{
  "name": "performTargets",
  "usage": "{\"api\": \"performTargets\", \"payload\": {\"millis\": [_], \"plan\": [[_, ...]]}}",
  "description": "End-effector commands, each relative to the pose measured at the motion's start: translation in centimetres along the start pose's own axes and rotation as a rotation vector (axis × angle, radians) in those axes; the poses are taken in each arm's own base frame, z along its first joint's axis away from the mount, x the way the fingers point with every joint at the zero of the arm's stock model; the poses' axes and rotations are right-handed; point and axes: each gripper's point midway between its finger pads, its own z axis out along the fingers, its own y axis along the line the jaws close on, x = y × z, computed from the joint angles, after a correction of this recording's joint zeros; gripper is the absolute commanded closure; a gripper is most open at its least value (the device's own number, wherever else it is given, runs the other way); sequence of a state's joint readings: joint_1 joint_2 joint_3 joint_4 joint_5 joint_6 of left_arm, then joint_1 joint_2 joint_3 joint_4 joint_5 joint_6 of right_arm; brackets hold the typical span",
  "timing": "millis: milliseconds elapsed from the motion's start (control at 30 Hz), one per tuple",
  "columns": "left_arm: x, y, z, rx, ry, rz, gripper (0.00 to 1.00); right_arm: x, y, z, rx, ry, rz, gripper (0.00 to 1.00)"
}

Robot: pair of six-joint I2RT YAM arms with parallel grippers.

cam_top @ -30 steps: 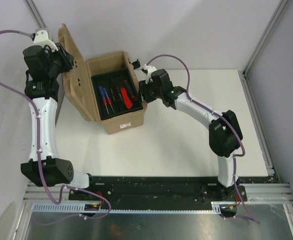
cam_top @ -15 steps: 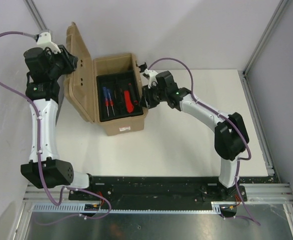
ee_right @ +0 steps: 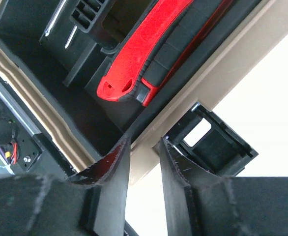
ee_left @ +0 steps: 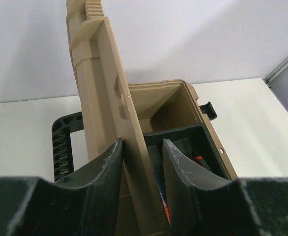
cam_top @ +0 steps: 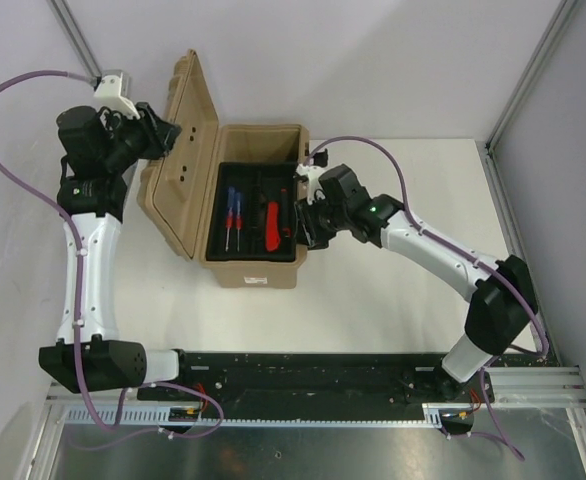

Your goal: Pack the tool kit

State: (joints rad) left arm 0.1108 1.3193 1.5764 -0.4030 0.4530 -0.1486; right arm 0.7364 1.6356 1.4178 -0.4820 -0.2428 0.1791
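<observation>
The tan toolbox [cam_top: 255, 270] stands open on the table, its lid [cam_top: 186, 150] raised at the left. Its black inner tray [cam_top: 255, 183] holds two blue-red screwdrivers [cam_top: 231, 213] and a red-handled tool [cam_top: 272, 226]. My left gripper [cam_top: 165, 135] is shut on the lid's edge [ee_left: 107, 88]; in the left wrist view the lid runs between my fingers [ee_left: 103, 164] and its black handle [ee_left: 63, 145] shows at the left. My right gripper [cam_top: 303, 216] is shut on the box's right wall [ee_right: 242, 44], beside a black latch [ee_right: 210, 140]. The red tool [ee_right: 144, 54] lies just inside.
The white table [cam_top: 393, 290] spreads right of and in front of the box. Grey walls [cam_top: 373, 60] close off the back and sides. A metal frame post [cam_top: 528, 75] runs along the right edge. The arm bases sit on the black rail [cam_top: 303, 375] at the near edge.
The toolbox has slid right and toward the near edge and has turned squarer to the table. Both grippers moved with it, keeping their holds. The lid stands more upright.
</observation>
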Motion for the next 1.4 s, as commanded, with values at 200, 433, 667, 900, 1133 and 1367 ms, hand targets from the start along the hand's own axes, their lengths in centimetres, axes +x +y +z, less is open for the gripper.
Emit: {"api": "performTargets", "payload": {"millis": [200, 433, 667, 900, 1133, 1367], "plan": [[5.6, -6.9, -1.4, 0.166, 0.235, -0.108, 0.61, -8.6, -2.2, -6.8, 0.102, -0.363, 0.21, 0.44], [7.0, -8.7, -0.3, 0.021, 0.238, -0.029, 0.65, -10.1, -7.5, -10.2, 0.24, -0.469, 0.404, 0.42], [9.7, -8.4, 0.9, -0.14, 0.273, -0.06, 0.66, -7.9, -10.8, -10.7, 0.316, -0.451, 0.493, 0.42], [12.2, -8.5, 2.3, -0.156, 0.335, -0.111, 0.67, -7.4, -12.2, -10.6, 0.328, -0.443, 0.524, 0.42], [14.0, -10.9, 3.3, -0.075, 0.393, -0.131, 0.68, -6.3, -13.1, -10.3, 0.35, -0.422, 0.55, 0.43], [13.0, -12.7, 3.4, -0.012, 0.379, -0.142, 0.66, -4.7, -13.9, -10.0, 0.374, -0.394, 0.576, 0.42]]}}
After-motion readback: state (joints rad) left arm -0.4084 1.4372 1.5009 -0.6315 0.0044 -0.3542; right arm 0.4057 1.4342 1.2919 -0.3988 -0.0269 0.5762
